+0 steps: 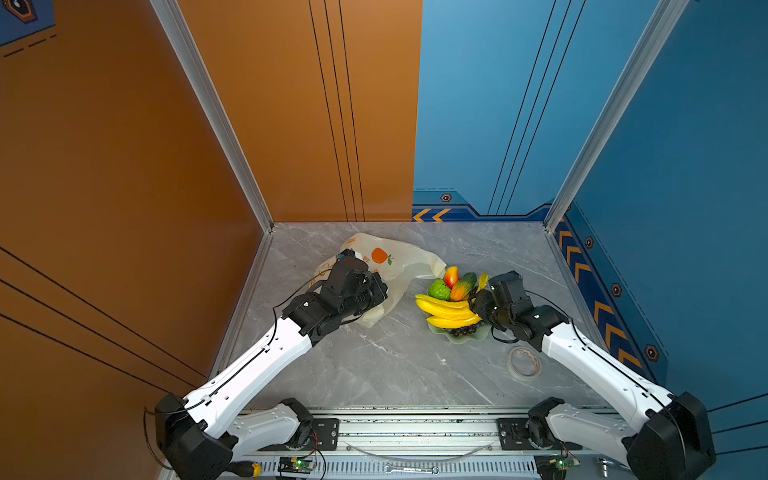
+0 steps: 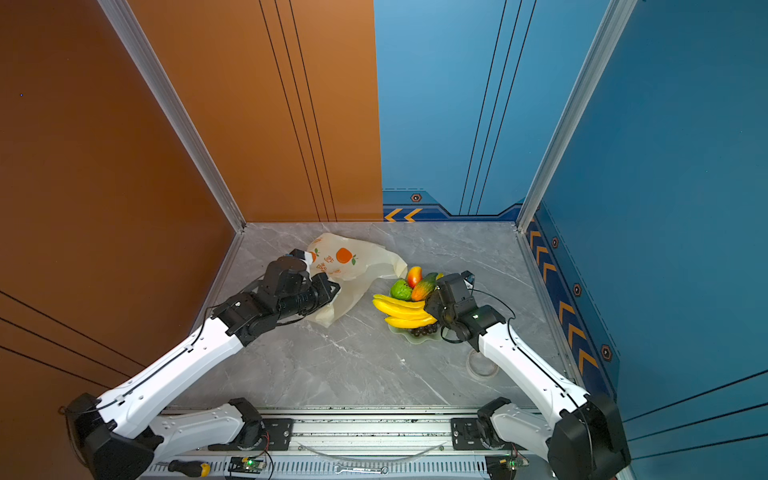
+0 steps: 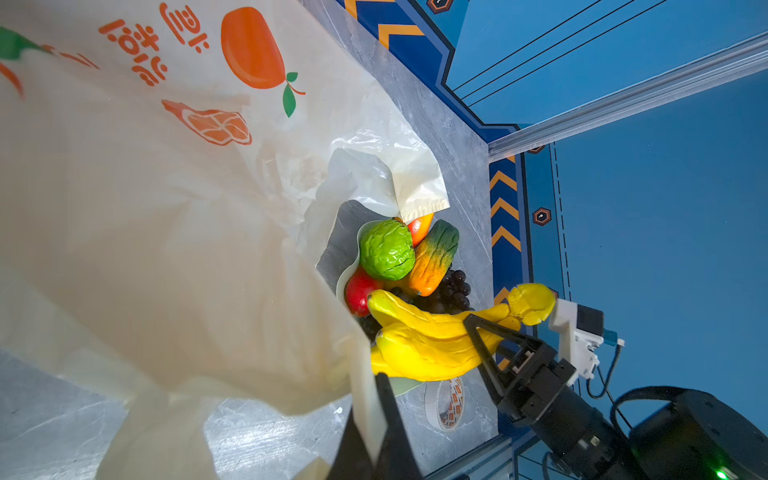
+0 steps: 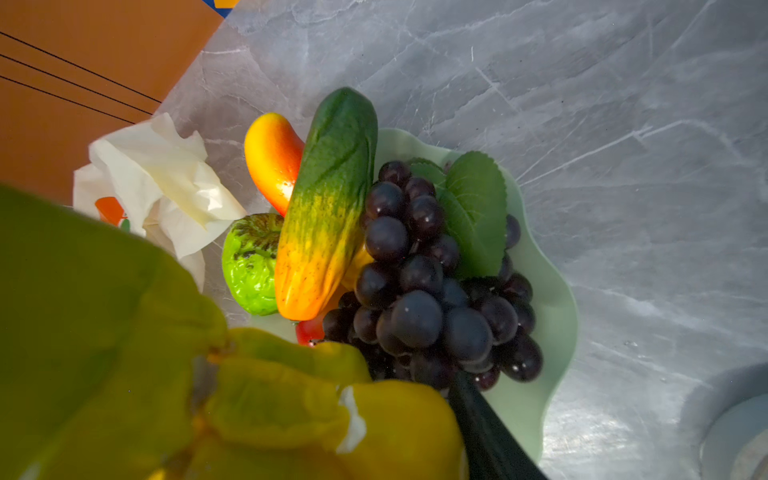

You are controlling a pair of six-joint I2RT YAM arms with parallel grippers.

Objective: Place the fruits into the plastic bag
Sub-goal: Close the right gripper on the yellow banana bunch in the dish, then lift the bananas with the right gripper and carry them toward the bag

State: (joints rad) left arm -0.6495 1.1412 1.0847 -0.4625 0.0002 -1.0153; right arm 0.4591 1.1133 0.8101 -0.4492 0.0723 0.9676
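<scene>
The right claw (image 1: 477, 300) has its jaws set on either side of the stalk end of the glossy yellow toy banana bunch (image 1: 444, 309). Its one visible finger is pressed against the skin, so it has a hold on the bunch. The bunch itself rests across the pale green wavy-rimmed dish (image 4: 552, 299). It lies over the dark purple grape cluster (image 4: 419, 291) and close to the green-orange papaya (image 4: 328, 208), the red-yellow mango (image 4: 270, 153) and the bumpy green fruit (image 4: 249, 262).

The left claw (image 3: 370, 415) is pinched closed on an edge strip of the crinkly cream-white plastic bag (image 3: 166, 208). The bag slumps on the grey marble counter (image 1: 395, 361) just beside the dish, and no fruit can be seen inside it.

Several things could go wrong from here:
- **Slipping grip:** the hold is at one end of a slick, lumpy bunch, so the long free end may swing down and twist out of the jaws.
- **Disturbed fruit:** lifting the bunch could drag the grapes along or roll the papaya off the dish, and the light dish itself might slide.
- **Missed bag:** only one edge of the bag is held and its film sags, so the bunch could land on top of the plastic instead of inside it.
- **Lost bag edge:** the thin strip could pull free of the left claw.
</scene>
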